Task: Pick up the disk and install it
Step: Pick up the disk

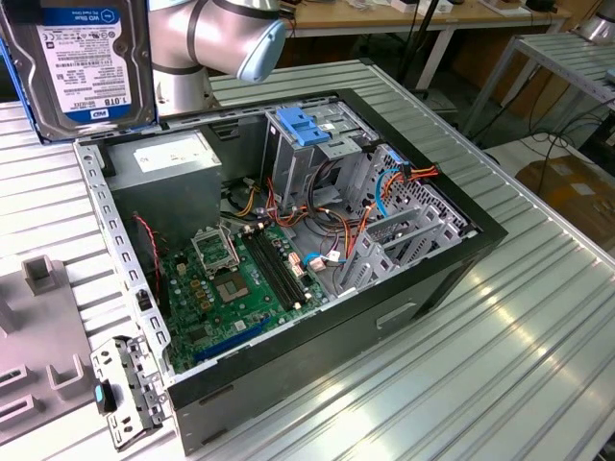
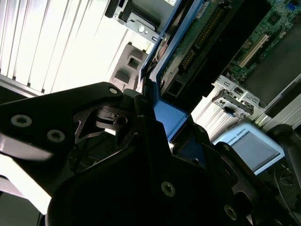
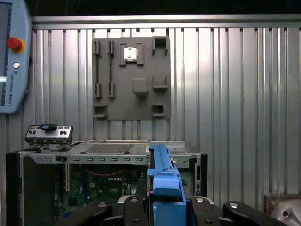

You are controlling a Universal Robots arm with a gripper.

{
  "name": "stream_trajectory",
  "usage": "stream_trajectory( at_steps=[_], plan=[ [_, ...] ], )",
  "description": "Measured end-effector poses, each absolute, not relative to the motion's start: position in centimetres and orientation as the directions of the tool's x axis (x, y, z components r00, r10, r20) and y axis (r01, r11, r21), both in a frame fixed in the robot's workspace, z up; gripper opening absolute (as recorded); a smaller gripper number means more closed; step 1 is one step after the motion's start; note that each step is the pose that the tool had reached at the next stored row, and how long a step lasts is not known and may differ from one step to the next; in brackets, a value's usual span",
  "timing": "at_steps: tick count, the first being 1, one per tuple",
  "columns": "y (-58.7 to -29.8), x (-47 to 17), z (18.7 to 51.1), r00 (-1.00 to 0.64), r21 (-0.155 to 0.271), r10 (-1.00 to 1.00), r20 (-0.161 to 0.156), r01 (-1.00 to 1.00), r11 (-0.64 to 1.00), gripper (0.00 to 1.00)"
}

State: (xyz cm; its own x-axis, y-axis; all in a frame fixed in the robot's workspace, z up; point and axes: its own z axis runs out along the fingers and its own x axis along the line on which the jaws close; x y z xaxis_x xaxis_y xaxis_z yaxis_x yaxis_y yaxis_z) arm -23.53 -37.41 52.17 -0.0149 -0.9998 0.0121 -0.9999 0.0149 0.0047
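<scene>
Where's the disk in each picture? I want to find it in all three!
Exterior view: the disk is held high in the view's upper left corner, label facing us.
First wrist view: its blue edge pokes out of the tool, in front of the case.
Second wrist view: seen edge-on, clamped in the tool.
Shared landmark: the grey bracket beside the case.

1 disk (image 1: 82, 62), 1 case (image 1: 288, 384), 1 arm (image 1: 207, 34)

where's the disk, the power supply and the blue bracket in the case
disk (image 1: 82, 58): exterior view, its white label
power supply (image 1: 169, 154): exterior view, white sticker on top
blue bracket (image 1: 306, 126): exterior view, its top face
</scene>
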Motion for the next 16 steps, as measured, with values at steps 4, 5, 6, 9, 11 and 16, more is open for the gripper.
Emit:
stream_trajectory(
  at_steps=[4,5,6,9,11,16],
  plan=[
    [-37.7,-23.1,52.2,-0.016,0.005,-1.000,0.012,-1.000,0.016,0.37],
    [-37.8,-23.0,52.2,-0.016,0.005,-1.000,0.012,-1.000,0.016,0.37],
    [-37.9,-22.9,52.2,-0.016,0.005,-1.000,0.012,-1.000,0.016,0.37],
    [-38.1,-22.7,52.2,-0.017,0.005,-1.000,0.012,-1.000,0.017,0.37],
    [-38.3,-22.6,52.2,-0.018,0.005,-1.000,0.012,-1.000,0.018,0.37],
    [-39.2,-22.3,52.1,-0.019,0.005,-1.000,0.012,-1.000,0.019,0.37]
  ],
)
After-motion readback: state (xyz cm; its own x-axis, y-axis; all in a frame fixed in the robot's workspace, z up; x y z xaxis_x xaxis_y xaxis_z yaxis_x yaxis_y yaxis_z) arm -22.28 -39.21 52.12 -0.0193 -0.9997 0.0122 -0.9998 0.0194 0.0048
